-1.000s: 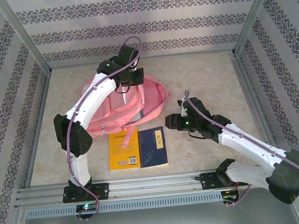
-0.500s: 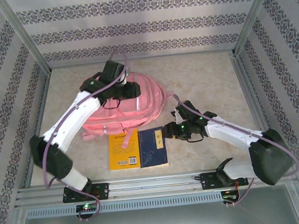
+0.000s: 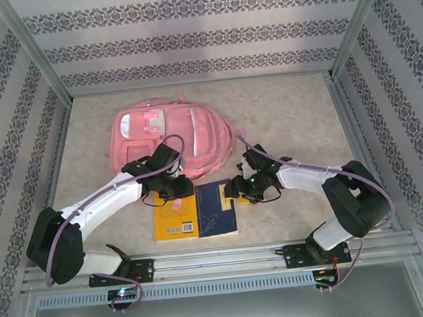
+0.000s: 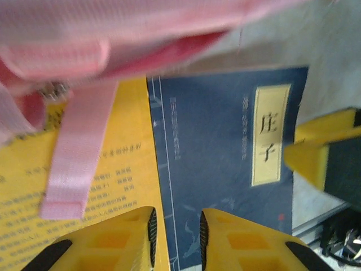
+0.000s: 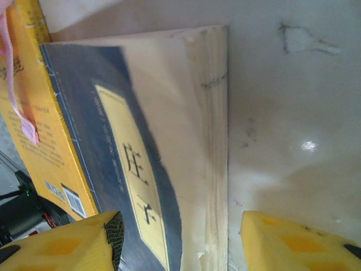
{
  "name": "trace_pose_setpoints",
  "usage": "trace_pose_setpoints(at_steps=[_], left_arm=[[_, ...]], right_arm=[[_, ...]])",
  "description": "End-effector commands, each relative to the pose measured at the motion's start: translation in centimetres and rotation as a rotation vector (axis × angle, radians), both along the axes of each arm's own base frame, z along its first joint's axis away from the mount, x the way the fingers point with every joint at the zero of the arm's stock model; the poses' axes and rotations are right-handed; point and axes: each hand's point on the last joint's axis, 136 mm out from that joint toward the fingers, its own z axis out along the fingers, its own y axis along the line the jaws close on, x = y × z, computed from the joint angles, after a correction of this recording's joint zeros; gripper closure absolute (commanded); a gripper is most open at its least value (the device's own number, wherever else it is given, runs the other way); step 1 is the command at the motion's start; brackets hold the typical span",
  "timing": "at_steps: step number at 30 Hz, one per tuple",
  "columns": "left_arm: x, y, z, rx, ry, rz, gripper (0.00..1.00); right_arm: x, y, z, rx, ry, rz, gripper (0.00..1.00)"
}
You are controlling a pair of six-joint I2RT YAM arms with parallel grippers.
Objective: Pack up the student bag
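Note:
The student bag [image 3: 172, 136], a big pink backpack, lies flat at the back middle of the table, front side up; its pink fabric [image 4: 113, 34] fills the top of the left wrist view. A yellow book [image 3: 174, 217] and a dark blue book [image 3: 217, 210] lie side by side just in front of it. A pink strap [image 4: 73, 158] rests across the yellow book [image 4: 113, 169]. My left gripper [image 3: 176, 190] hovers over the seam between the books, its jaws [image 4: 176, 237] narrowly open and empty. My right gripper [image 3: 236, 190] stands wide open [image 5: 180, 237], straddling the blue book's page edge [image 5: 217, 141].
Patterned walls and metal frame posts close in the table [image 3: 288, 107] on three sides. An aluminium rail [image 3: 220, 261] runs along the near edge by the arm bases. Bare tabletop lies right of the bag.
The left arm swung from above the bag down to its near edge over the books, and the bag now lies flat. The right gripper moved left to the blue book's edge.

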Motion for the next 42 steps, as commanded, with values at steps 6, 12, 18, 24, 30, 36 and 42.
trace_pose_setpoints(at_steps=[6,12,18,24,30,36,42], left_arm=[[-1.1,-1.1,-3.3,-0.041,0.061,0.020,0.77],[-2.1,-0.2,-5.7,0.000,0.098,0.014,0.81],[-2.4,-0.1,-7.3,0.019,0.133,0.017,0.83],[-2.5,0.1,-7.3,0.029,0.132,0.019,0.83],[-2.6,0.4,-7.4,0.037,0.134,0.024,0.83],[-2.7,0.6,-7.2,0.041,0.133,0.036,0.83],[-2.2,1.1,-4.7,0.016,0.085,0.071,0.67]], right_arm=[[0.3,1.2,-0.9,0.055,0.065,-0.021,0.42],[-0.2,2.7,-0.2,0.098,0.082,0.025,0.50],[-0.6,3.0,0.7,0.121,0.083,0.040,0.54],[-0.7,3.2,2.3,0.141,0.059,0.057,0.61],[-0.9,3.4,3.4,0.170,0.046,0.072,0.71],[-0.5,3.6,3.6,0.172,0.021,0.074,0.98],[-0.6,2.4,4.1,0.160,-0.027,0.071,1.00]])
